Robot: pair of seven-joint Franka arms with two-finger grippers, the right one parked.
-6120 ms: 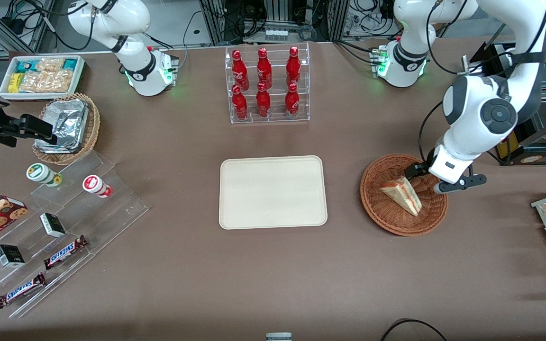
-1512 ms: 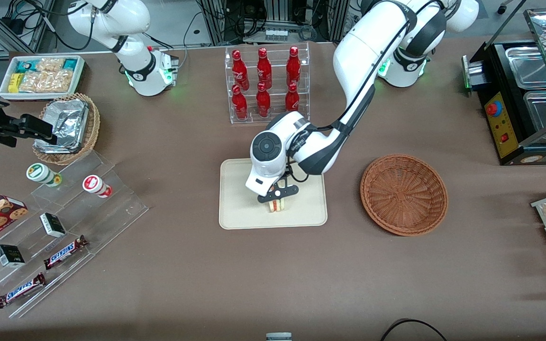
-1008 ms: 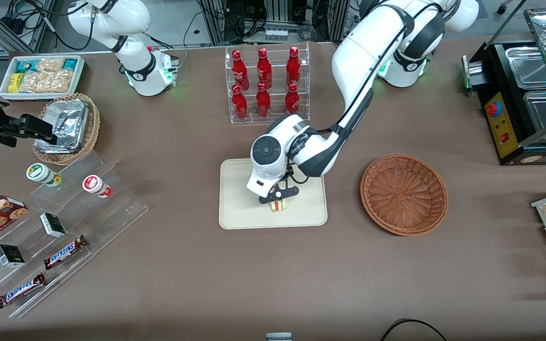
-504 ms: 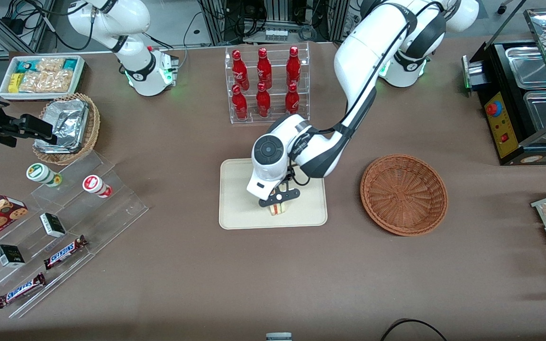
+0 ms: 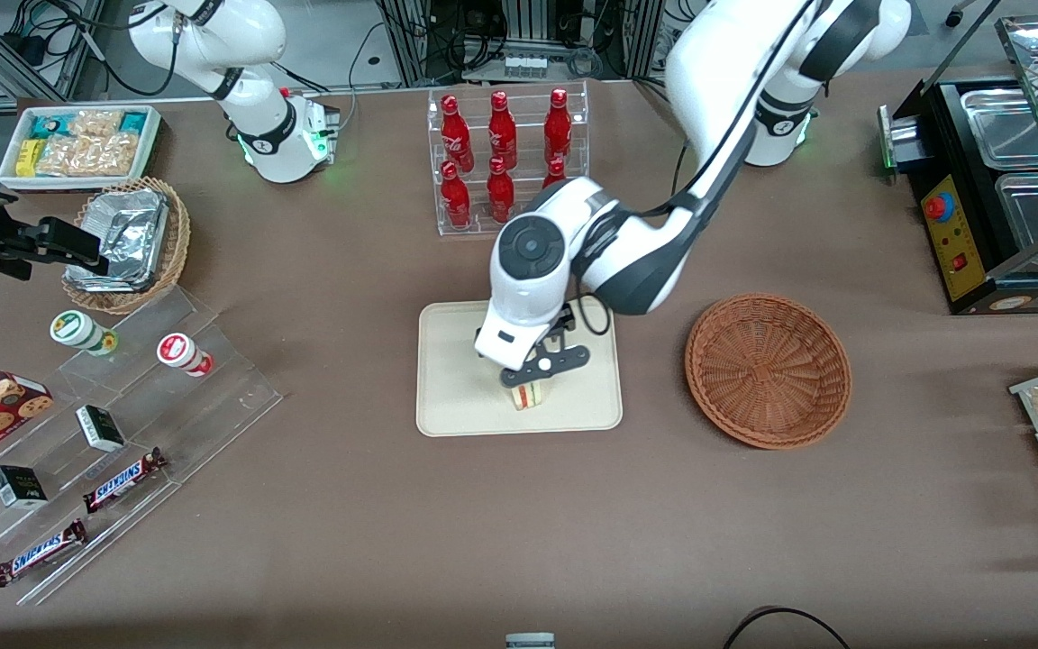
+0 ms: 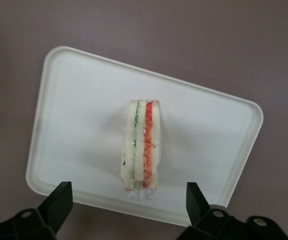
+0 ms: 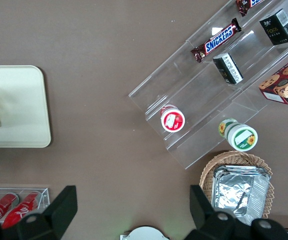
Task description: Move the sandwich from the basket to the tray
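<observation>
The sandwich [image 5: 528, 395] stands on its edge on the cream tray [image 5: 456, 397], near the tray's middle. In the left wrist view the sandwich [image 6: 141, 145] shows green and red filling stripes and rests free on the tray [image 6: 79, 125]. My left gripper [image 5: 537, 368] is open and empty, raised well above the sandwich; its black fingers [image 6: 58, 202] stand wide apart without touching it. The reddish-brown wicker basket [image 5: 768, 370] is empty, beside the tray toward the working arm's end.
A clear rack of red bottles [image 5: 505, 162] stands farther from the front camera than the tray, close to my arm's elbow. A clear stepped shelf with snacks [image 5: 104, 424] and a foil-filled basket [image 5: 127, 243] lie toward the parked arm's end. A black appliance [image 5: 978, 189] stands toward the working arm's end.
My gripper carried the sandwich from the basket to the tray, set it down and opened. In the last half second it has lifted off the sandwich, which stays on the tray.
</observation>
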